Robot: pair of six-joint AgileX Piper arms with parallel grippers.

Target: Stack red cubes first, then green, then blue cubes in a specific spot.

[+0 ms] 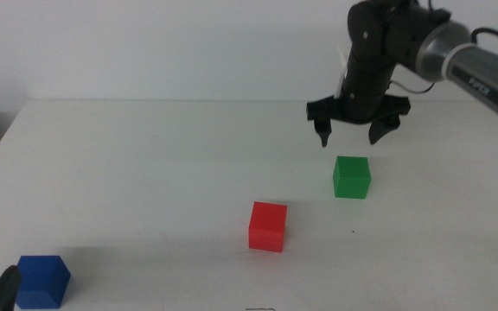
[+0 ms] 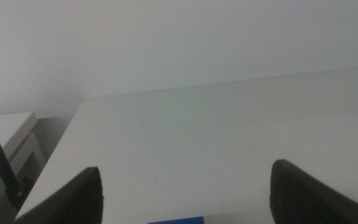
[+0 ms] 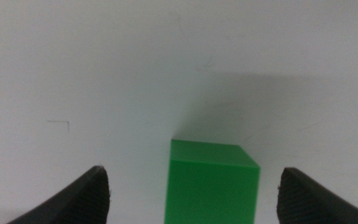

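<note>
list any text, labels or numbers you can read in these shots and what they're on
"PiPER", faint and only roughly readable, on the grey link of the right arm in the middle view, behind the right tool.
No text on the red cube, green cube, blue cube or table.
Neither wrist view shows any text; the left tool hangs open over the table.

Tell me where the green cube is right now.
In the middle view, the green cube sits on the white table right of centre, just beyond and right of the red cube, directly beneath the open right gripper hovering above it.
</note>
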